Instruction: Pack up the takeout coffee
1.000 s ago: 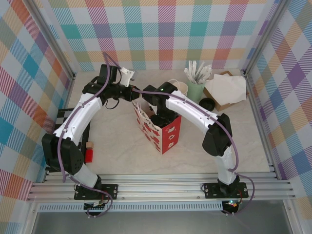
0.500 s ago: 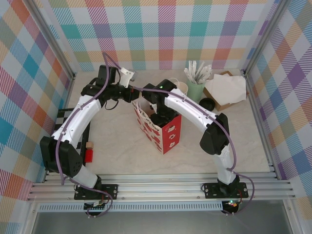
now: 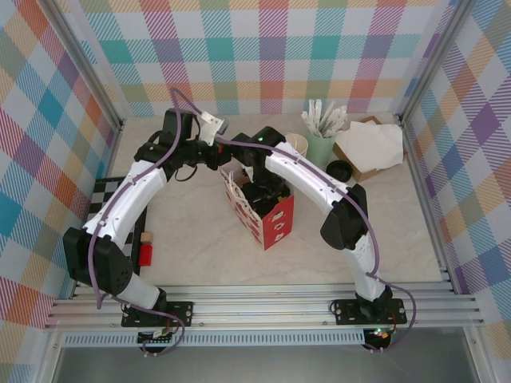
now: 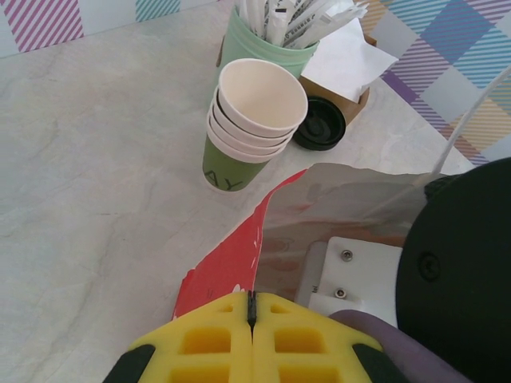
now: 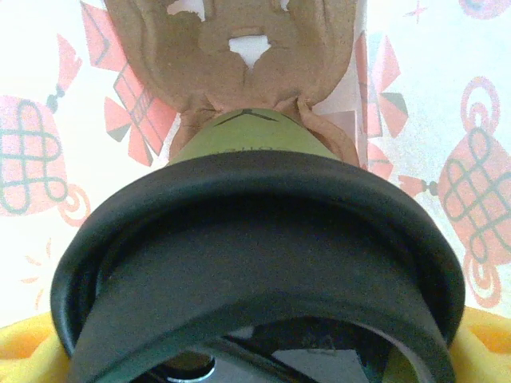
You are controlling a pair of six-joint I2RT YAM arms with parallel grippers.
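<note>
Top view
- The left gripper (image 3: 223,162) is at the far-left rim of the red-and-white paper bag (image 3: 275,223). The bag stands upright in the middle of the table (image 3: 200,247).
- The right gripper (image 3: 260,194) is down inside the bag's open mouth, with its arm arching over from the right.
- Beyond the bag stand a stack of cups (image 3: 297,144), a mint cup of sticks (image 3: 321,148) and a loose lid (image 3: 338,169), close to one another.

Left wrist view
- The yellow fingers (image 4: 207,339) are pressed together, and the bag's red rim runs into the seam between them, pinched there.
- The bag's pale inner wall stands open to the right, with the right arm's dark body inside it.
- The stack of cups is past the rim, apart from the bag.

Right wrist view
- The coffee cup (image 5: 247,144) is inside the bag. Its green body points away, and its black lid (image 5: 255,215) faces the camera.
- A brown pulp cup carrier lies just past the cup's base. Whether they touch, I cannot tell.
- Yellow fingers (image 5: 20,351) flank the lid on both sides. The jaws are set wide and clamped on the cup.
</note>
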